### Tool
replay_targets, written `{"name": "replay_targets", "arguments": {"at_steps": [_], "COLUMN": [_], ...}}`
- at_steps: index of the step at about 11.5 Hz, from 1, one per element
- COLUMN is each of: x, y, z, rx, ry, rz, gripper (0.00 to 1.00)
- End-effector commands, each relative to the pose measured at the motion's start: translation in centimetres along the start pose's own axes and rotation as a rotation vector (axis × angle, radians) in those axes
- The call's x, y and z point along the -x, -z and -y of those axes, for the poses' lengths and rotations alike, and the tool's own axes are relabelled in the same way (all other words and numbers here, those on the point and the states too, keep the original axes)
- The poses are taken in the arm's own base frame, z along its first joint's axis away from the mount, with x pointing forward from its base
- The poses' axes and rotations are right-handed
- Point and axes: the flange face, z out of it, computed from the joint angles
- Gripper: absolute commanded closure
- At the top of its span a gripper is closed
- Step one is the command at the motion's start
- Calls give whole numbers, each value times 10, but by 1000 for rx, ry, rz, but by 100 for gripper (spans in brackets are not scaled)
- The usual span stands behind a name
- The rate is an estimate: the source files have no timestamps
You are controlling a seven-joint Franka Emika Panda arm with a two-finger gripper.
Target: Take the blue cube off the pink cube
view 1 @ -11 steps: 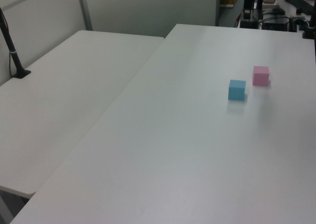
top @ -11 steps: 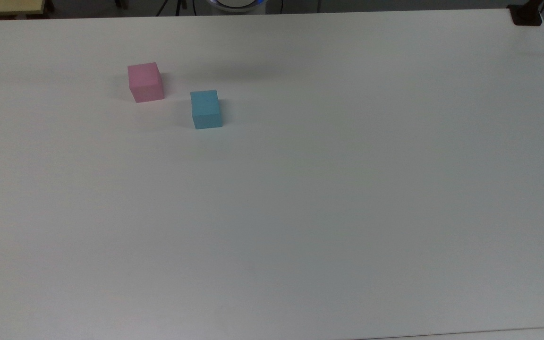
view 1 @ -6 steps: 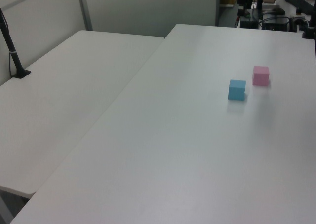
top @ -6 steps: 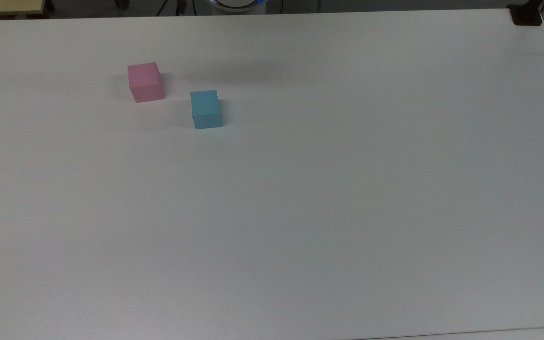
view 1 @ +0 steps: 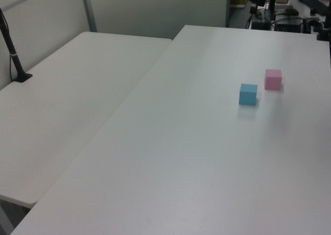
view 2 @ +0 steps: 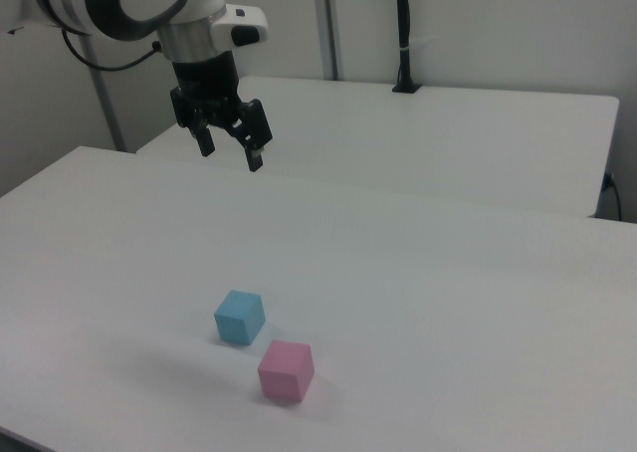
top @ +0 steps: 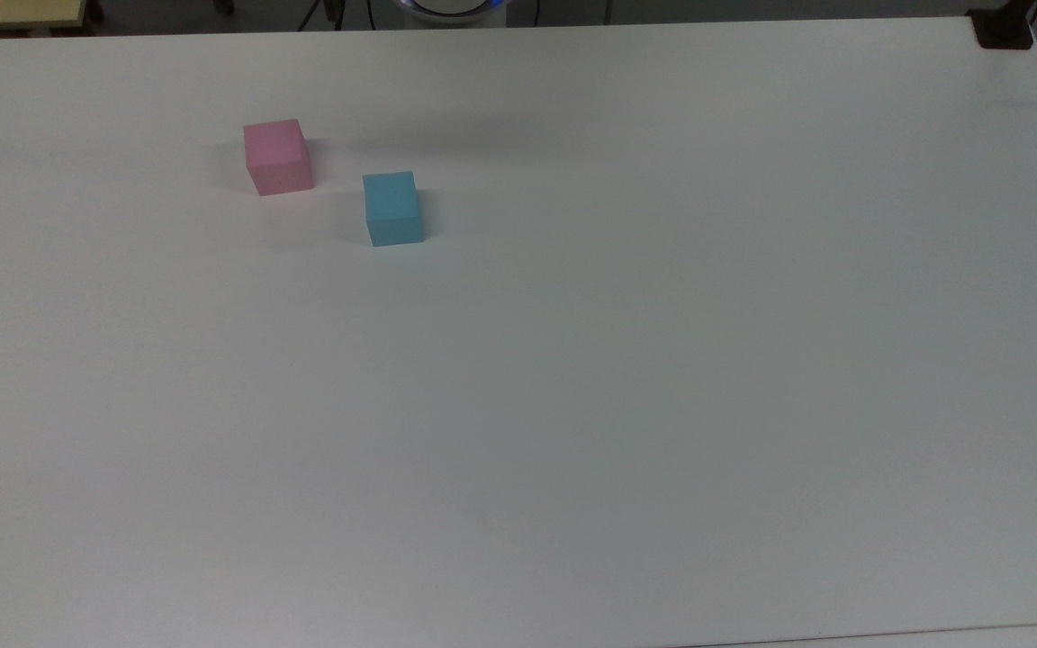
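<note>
Well, the blue cube [top: 392,208] already sits on the desk [top: 626,378] by itself, just beside the pink cube [top: 277,157] but not touching it, so the unstacking looks done to me. Up in the right view the gripper [view 2: 228,141] hangs well above both cubes with its fingers spread and nothing between them. Both cubes look like matte foam or light wood, though I can't be sure from here; I'd guess they are light, a bit grippy, and easy to pinch across two opposite flat faces from above. Open room is plentiful: the cubes sit near one end of the desk, and a second desk [view 1: 67,105] butts against it.
</note>
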Motion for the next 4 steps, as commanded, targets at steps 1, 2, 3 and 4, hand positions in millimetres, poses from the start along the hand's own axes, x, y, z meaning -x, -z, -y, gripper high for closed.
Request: {"name": "replay_targets", "arguments": {"at_steps": [1,2,3,4], "x": [3,3,3,3], "y": [7,7,7,7], "z": [-2,-2,-1,0], "rx": [-13,-14,-15,-15], "ry": [-1,-1,-6,-4], "rz": [-17,-17,-17,-17], "gripper": [0,0,0,0]}}
